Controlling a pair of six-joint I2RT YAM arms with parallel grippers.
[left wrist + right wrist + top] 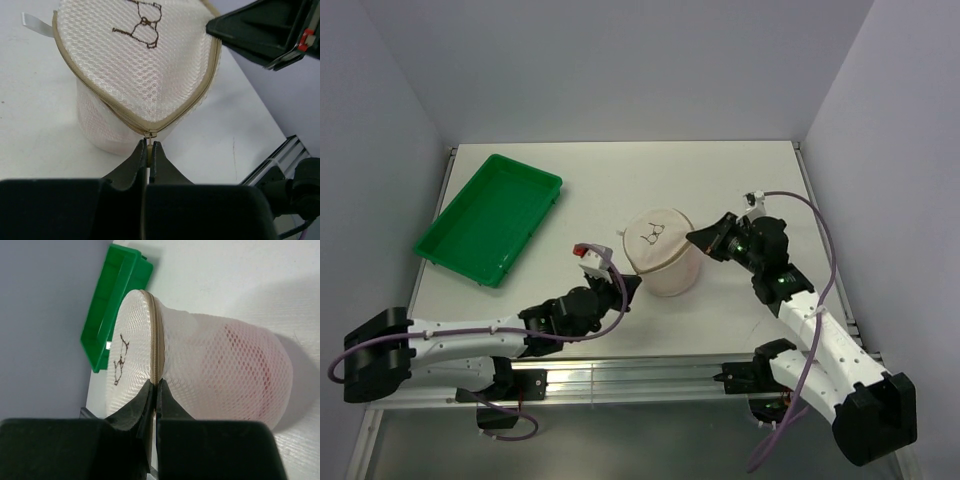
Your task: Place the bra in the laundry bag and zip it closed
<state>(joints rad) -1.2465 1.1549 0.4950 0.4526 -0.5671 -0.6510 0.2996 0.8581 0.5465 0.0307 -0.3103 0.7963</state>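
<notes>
A: Where is the bra [240,372]?
B: Inside the laundry bag [665,262]; it shows as a pink blush through the mesh in the right wrist view; the bag stands on the white table [740,180], near its middle, well apart from the green tray [485,220] at the back left.
A: And the 2 arms?
B: The left gripper [150,145] is pinched tight on the zipper pull [149,134] at the rim's near side; the right gripper [155,386] is clamped on the tan zipper rim [156,340] on the opposite side; both pairs of fingers are pressed together.
A: The zip?
B: Joined along the stretch that shows.
</notes>
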